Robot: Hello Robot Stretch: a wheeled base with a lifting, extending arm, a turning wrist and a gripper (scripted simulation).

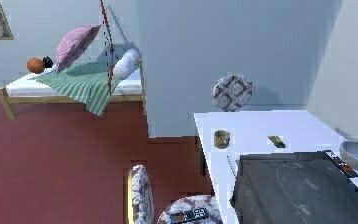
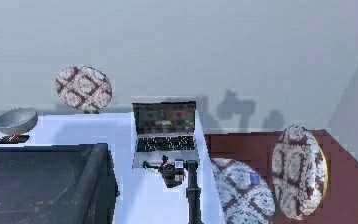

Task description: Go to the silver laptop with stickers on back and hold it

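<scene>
– Silver laptop (image 2: 165, 135) sat on the white table (image 2: 97, 132), lid up, screen facing the arm side camera. Its back wasn't visible, so no stickers to check. I identified it by colour and shape.
– Gripper?
– Gripper (image 2: 163, 168) was at the laptop's near edge, by the keyboard deck, with the arm (image 2: 192, 195) rising from the bottom edge. Over it or touching it, couldn't tell.
– Finger state? Payload?
– Neither was readable. I couldn't tell the finger spread. The laptop lay on the table right behind the far end, so I couldn't tell whether it held anything either.
– Step in hand?
– I judged it was the grasp, with the approach apparently done. My call was to take the deck's front edge, not the screen, since the hinge would likely fold under load. Fingers level with the tabletop and fully seated, then a slow straight lift. A thin slab would probably tip out of an off-centre grip.
– Clearance?
– Dark box (image 2: 47, 185) stood near the laptop on the view's left. Patterned chair (image 2: 297, 170) was off the table's right end and the bowl (image 2: 15, 120) was well apart. I'd have avoided swinging the wrist toward the box.
</scene>
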